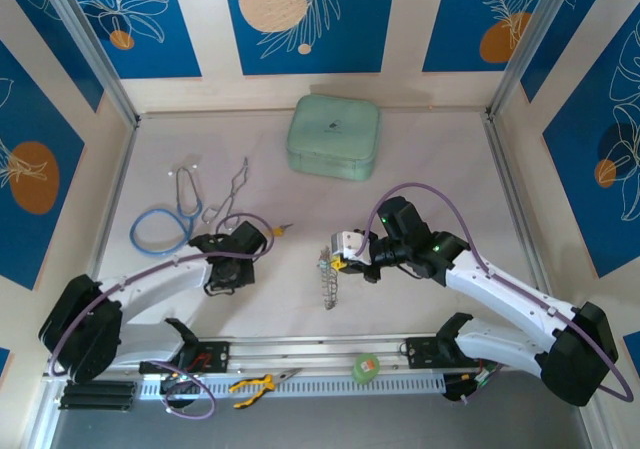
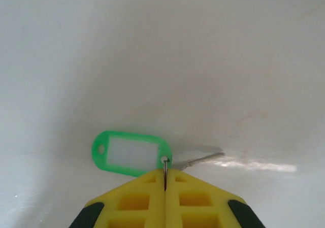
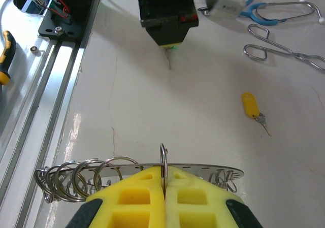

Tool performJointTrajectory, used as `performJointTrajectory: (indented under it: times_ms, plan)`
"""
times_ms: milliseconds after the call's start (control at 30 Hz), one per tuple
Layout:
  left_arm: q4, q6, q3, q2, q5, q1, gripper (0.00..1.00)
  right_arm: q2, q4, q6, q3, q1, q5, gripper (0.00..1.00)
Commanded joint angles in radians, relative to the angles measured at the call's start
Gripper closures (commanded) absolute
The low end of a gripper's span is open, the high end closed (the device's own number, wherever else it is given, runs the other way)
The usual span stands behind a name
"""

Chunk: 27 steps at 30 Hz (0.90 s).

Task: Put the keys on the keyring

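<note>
On the white surface (image 1: 450, 169), your left pincer (image 2: 165, 174) clamps the small loop of the green key (image 2: 132, 154). Seen from above, the keyring (image 3: 76, 180), pinched in your right pincer (image 3: 163, 172), hangs at 3 o'clock from it, long axis 12-to-6.

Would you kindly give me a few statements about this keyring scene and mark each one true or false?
1. The left jaws are shut on the small ring of the green-tagged key. True.
2. The right jaws hang open above the keyring. False: they are shut on it, and its loops stick out on both sides.
3. The yellow-tagged key lies loose on the table, with neither arm holding it. True.
4. The stethoscope lies inside the green case. False: it lies on the table, left of the closed case and apart from it.
</note>
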Motion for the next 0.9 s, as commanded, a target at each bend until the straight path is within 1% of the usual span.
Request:
performJointTrajectory:
  times_ms: [0, 33, 167, 233, 367, 400, 467, 567, 633, 700, 767, 867]
  plan:
    - [-0.001, 0.129, 0.072, -0.076, -0.031, -0.013, 1.00, -0.019, -0.001, -0.003, -0.005, 0.004, -0.022, 1.00]
    - [0.028, 0.187, 0.082, -0.097, -0.009, -0.018, 1.00, -0.022, 0.001, 0.001, -0.007, 0.002, -0.026, 1.00]
    - [0.192, 0.482, 0.111, -0.180, 0.174, -0.027, 1.00, -0.029, 0.014, 0.023, -0.016, -0.008, -0.054, 1.00]
    - [0.274, 0.615, 0.097, -0.227, 0.247, -0.027, 1.00, -0.030, 0.014, 0.027, -0.016, -0.008, -0.064, 1.00]
    - [0.523, 0.906, -0.030, -0.342, 0.405, -0.030, 1.00, -0.029, 0.012, 0.027, -0.016, -0.010, -0.087, 1.00]
    - [0.573, 0.983, -0.057, -0.362, 0.443, -0.031, 1.00, -0.029, 0.010, 0.026, -0.015, -0.010, -0.095, 1.00]
    - [0.644, 1.094, -0.090, -0.383, 0.492, -0.031, 1.00, -0.024, 0.003, 0.023, -0.011, -0.010, -0.111, 1.00]
    - [0.692, 1.242, -0.102, -0.390, 0.637, -0.032, 1.00, -0.016, -0.005, 0.021, -0.001, -0.010, -0.137, 1.00]
    - [0.757, 1.325, -0.127, -0.402, 0.728, -0.033, 1.00, -0.011, -0.005, 0.020, 0.004, -0.010, -0.153, 1.00]
    - [0.830, 1.401, -0.163, -0.413, 0.766, -0.038, 1.00, -0.003, -0.008, 0.011, 0.010, -0.009, -0.169, 1.00]
    - [0.881, 1.457, -0.186, -0.416, 0.781, -0.040, 1.00, 0.013, -0.028, -0.003, 0.024, -0.002, -0.169, 1.00]
    - [0.890, 1.551, -0.194, -0.410, 0.816, -0.039, 1.00, 0.029, -0.046, -0.032, 0.044, 0.010, -0.164, 1.00]
